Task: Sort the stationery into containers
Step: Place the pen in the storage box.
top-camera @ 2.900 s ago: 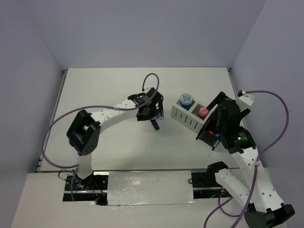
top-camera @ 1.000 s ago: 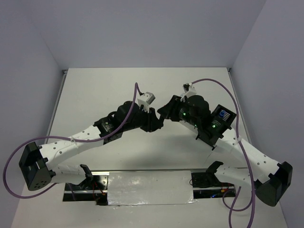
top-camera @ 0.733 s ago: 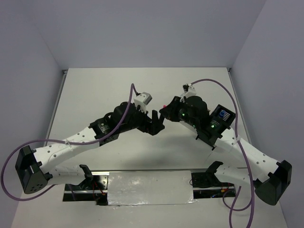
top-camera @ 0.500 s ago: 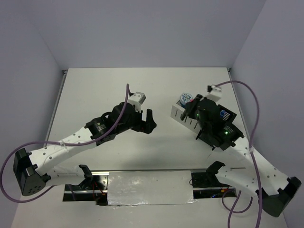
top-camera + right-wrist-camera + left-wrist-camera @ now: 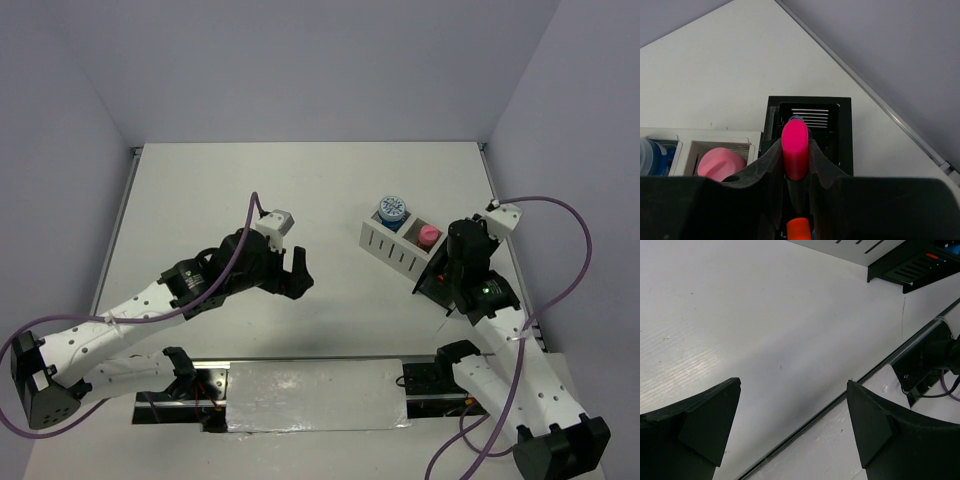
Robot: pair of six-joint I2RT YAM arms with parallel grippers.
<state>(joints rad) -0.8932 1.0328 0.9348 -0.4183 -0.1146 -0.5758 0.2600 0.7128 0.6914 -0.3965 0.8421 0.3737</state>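
**Short pink-capped highlighter [image 5: 795, 137] in the right gripper [image 5: 795, 156] over the black rectangular open-topped box [image 5: 809, 100]**

We see the right gripper clamped tight on the pink-capped highlighter. Its two black fingers [image 5: 771, 157] press the barrel from either side, and the bright pink cap end points back toward the wrist camera. The black rectangular open-topped box lies directly beyond it, so the highlighter hangs over the box's opening. We cannot tell whether its far end touches the bottom. Lower in the same view an orange cap [image 5: 799, 227] shows between the bases of the fingers, and we cannot tell what it rests on.

Just beside the black box stands the small white two-compartment box with slotted sides [image 5: 388, 252]. From above we see a round blue tin [image 5: 391, 209] in its far compartment. The pink tube [image 5: 428, 236] stands in the compartment nearer the black box, its round pink top facing up.

The left gripper [image 5: 297, 272] hovers over the bare white table [image 5: 200, 200], well apart from both boxes. Its jaws are spread wide and nothing is between them. In its wrist view we see only table between the two dark fingers [image 5: 695, 425]. The slotted side of the white box and a corner of the black box sit at the top edge of that view, and small bits of blue and orange-red show inside the black box.
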